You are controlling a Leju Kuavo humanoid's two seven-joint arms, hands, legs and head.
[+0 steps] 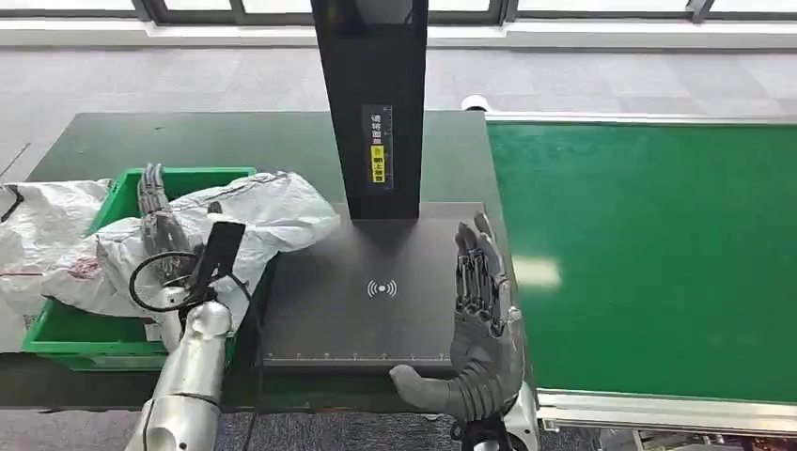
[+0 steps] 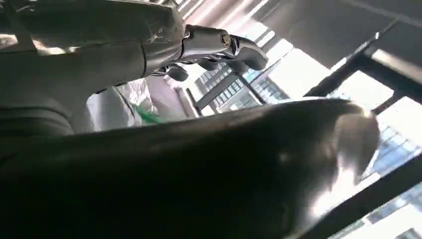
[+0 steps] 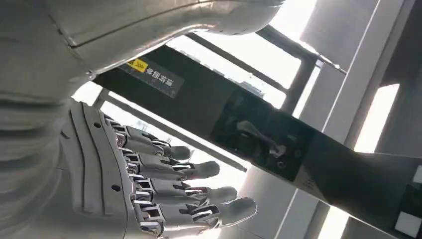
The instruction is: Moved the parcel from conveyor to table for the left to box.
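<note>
Hands: my right hand is released, fingers straight and apart, thumb out to the side, hovering edge-on over the near right part of the dark scanner plate. My left hand is also released and holds nothing, fingers pointing away from me, over the white parcel.
Parcel: one soft white poly bag, crumpled, draped across the rim of the green bin at the left end of the desk. I judge it to be already boxed, or all but.
Key relation: the parcel lies left of my right hand, with the plate between them, and directly under my left hand, so the left is much the nearer. Its long axis runs roughly left to right, from the bin toward the plate.
Conveyor: the green belt runs just beside my right hand on its right; I see no parcel on it.
Scanner post: one black column rises from the far edge of the plate.
Count: one parcel, one bin, one plate, one belt, and more white bagging left of the bin.
Next: I judge my right hand is waiting for a parcel on the belt.
</note>
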